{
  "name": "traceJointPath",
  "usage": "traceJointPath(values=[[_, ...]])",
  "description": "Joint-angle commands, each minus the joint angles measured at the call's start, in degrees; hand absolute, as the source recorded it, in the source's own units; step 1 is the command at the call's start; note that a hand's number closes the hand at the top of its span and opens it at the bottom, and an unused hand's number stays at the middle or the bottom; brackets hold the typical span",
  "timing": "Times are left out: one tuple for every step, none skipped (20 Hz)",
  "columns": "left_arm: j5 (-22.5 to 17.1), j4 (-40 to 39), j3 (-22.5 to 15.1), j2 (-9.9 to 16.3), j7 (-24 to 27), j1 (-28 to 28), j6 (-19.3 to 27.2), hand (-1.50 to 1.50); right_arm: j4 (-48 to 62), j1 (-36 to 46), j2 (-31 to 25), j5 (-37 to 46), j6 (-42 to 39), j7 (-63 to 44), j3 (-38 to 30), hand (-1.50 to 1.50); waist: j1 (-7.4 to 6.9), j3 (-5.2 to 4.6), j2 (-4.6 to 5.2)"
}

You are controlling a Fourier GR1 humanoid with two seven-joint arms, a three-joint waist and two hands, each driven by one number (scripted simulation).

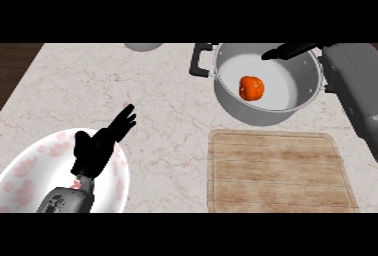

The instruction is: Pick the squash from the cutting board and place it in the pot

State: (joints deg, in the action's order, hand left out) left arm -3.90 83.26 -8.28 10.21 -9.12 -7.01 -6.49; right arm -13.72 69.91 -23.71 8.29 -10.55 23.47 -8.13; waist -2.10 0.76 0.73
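The squash (pixel 252 88) lies inside the pot (pixel 235 102), on its pale floor, beyond the bare cutting board (pixel 277 171). The right hand (pixel 289 50) hangs over the pot's far rim, fingers apparently straight and holding nothing. The left hand (pixel 98 145) rests open above a plate (pixel 29 172) on the counter (pixel 111 90).
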Motion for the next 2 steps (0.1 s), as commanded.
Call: traceJointPath(values=[[0.19,-3.95,0.60,0.28,-0.03,1.07,-0.34,0.00,2.07,-1.14,-6.07,-4.38,-4.56,2.23,-5.14,-1.50,-0.39,-0.65,0.78],[0.21,-4.32,0.91,0.43,1.74,0.91,-0.74,0.00,2.31,-1.13,-8.52,-4.64,-7.89,2.68,-5.42,-1.50,-0.36,-0.66,0.77]])
